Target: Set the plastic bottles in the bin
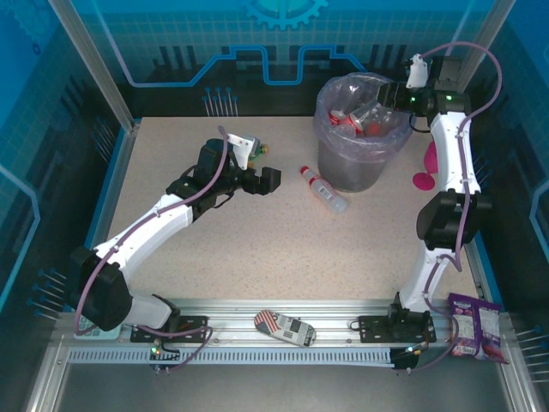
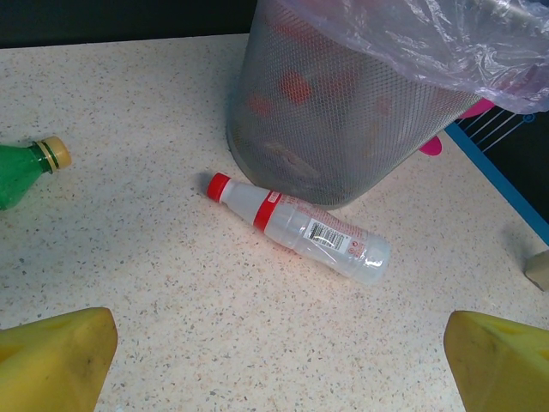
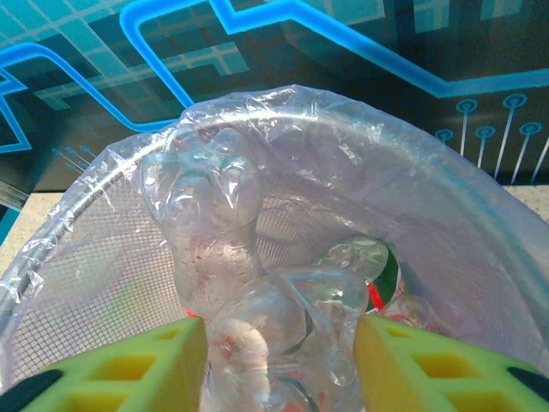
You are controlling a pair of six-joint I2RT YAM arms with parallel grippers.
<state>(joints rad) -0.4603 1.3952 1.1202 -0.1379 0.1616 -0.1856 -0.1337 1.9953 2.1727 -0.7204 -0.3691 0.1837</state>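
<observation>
Clear bottles sit in the bin below the opening right jaws.

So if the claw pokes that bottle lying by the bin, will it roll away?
Probably: the bottle lies on its side and is round, so a poke could roll it. It looks empty, so likely light and squashy. The bin close behind might stop it.
</observation>
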